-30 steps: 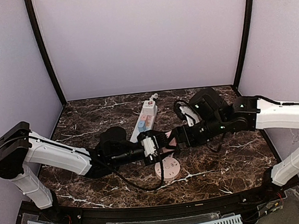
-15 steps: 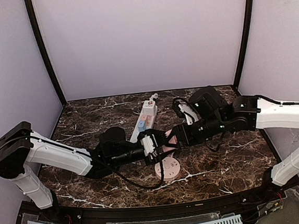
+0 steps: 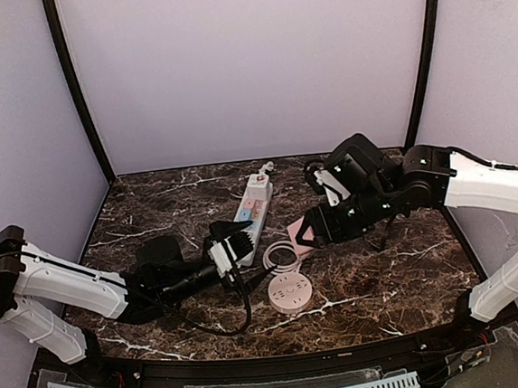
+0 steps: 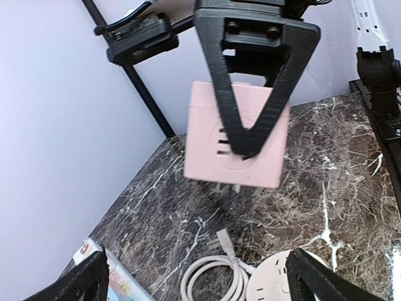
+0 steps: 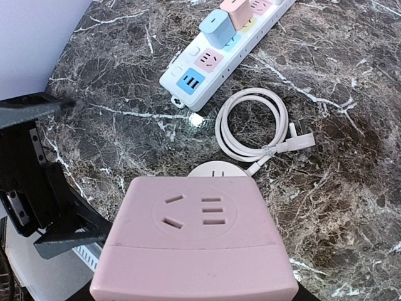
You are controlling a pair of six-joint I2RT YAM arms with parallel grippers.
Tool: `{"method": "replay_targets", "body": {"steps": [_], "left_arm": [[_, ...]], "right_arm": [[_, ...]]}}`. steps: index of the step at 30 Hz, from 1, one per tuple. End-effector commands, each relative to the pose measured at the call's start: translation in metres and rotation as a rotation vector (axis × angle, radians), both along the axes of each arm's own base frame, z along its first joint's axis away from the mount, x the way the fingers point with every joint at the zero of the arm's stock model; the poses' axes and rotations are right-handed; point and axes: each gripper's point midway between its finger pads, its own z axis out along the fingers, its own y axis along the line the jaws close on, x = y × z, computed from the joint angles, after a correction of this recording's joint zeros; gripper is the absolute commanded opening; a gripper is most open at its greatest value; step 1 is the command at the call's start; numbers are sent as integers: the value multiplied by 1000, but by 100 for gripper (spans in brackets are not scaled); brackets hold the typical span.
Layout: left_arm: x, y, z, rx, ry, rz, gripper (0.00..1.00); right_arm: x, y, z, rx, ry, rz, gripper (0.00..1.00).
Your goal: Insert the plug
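The marble counter (image 3: pixel 403 281) carries everything except one item. Beyond and to the left of the right pincer (image 3: pixel 306 235) lies the long white power strip (image 5: pixel 225 47). Its length runs diagonally away from that pincer, with coloured adapters filling its far sockets and a bare socket near the close end.

The right pincer is clenched on the pink socket block (image 5: pixel 194 244) and holds it lifted clear of the counter. One socketed face is turned back toward its own wrist, and another slotted face is turned toward the left pincer (image 3: pixel 244 250). That pincer is released, its jaws spread wide and holding nothing, well above the counter just beside the strip's near end.

Directly under the held block sits a round base (image 3: pixel 290 293). Just ahead of it is the coiled white cable (image 5: pixel 250 125), between the right pincer and the strip.

I take the task's thing to be the plug (image 5: pixel 301 135) that ends that cable. It lies flat on the counter beside the coil, below and slightly ahead of the right pincer. From the left pincer it is straight ahead between the spread jaws, and its long axis appears to run roughly along that pincer's reach with the prongs sticking out sideways. The right pincer is occupied, so the free left one looks better placed to fetch the plug.
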Motion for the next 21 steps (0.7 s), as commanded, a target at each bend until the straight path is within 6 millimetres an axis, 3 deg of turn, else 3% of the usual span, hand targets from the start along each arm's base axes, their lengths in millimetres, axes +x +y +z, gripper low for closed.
{"method": "replay_targets", "body": {"steps": [1, 11, 21], "left_arm": [[17, 28, -4, 34, 25, 168, 99], [50, 67, -15, -69, 180, 431, 99], [69, 112, -22, -219, 329, 608, 98]], "right_arm": [[0, -6, 1, -65, 12, -3, 0], [-28, 18, 1, -2, 201, 136, 0], [-12, 6, -9, -66, 280, 86, 0]]}}
